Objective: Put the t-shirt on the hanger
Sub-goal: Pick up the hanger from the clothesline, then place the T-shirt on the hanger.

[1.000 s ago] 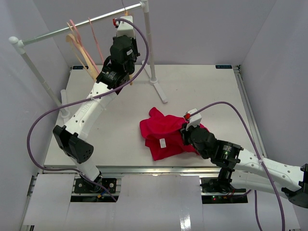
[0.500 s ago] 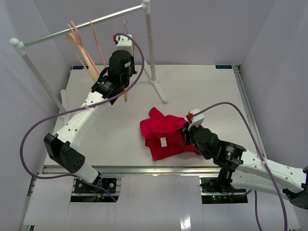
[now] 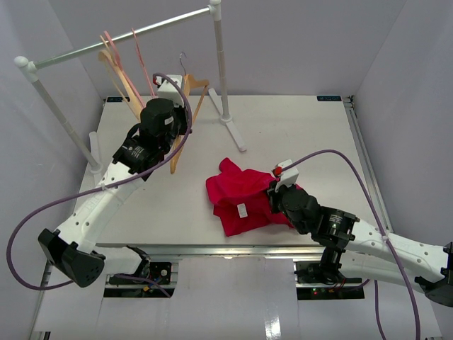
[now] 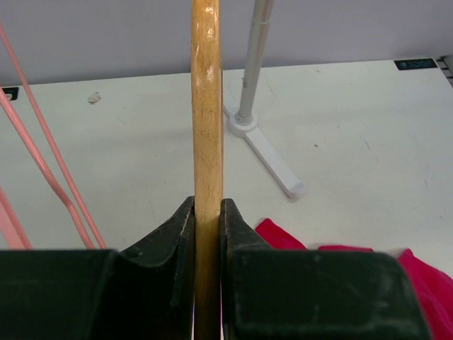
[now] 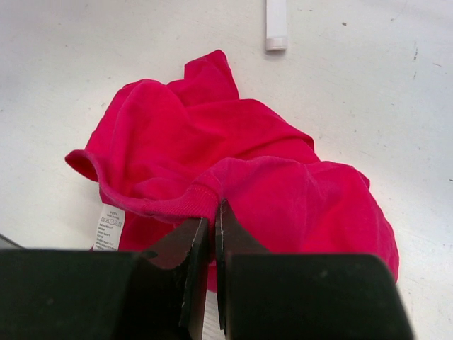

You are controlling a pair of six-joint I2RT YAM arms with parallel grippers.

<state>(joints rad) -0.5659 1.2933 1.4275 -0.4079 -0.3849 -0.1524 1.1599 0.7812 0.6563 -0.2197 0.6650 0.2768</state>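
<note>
The red t-shirt (image 3: 241, 195) lies crumpled on the white table at centre, its white label facing up. My right gripper (image 3: 274, 196) is shut on the ribbed collar edge of the t-shirt (image 5: 233, 163). My left gripper (image 3: 177, 124) is shut on a bar of the light brown wooden hanger (image 3: 185, 117) and holds it above the table near the rack. In the left wrist view the hanger bar (image 4: 207, 106) runs up between the shut fingers, and a bit of the t-shirt (image 4: 425, 283) shows at lower right.
A white clothes rack stands at the back, its right post and foot (image 3: 226, 106) near the hanger. Thin pink hangers (image 3: 117, 60) and a pale wooden hanger hang on its rail at the left. Purple cables loop over both arms.
</note>
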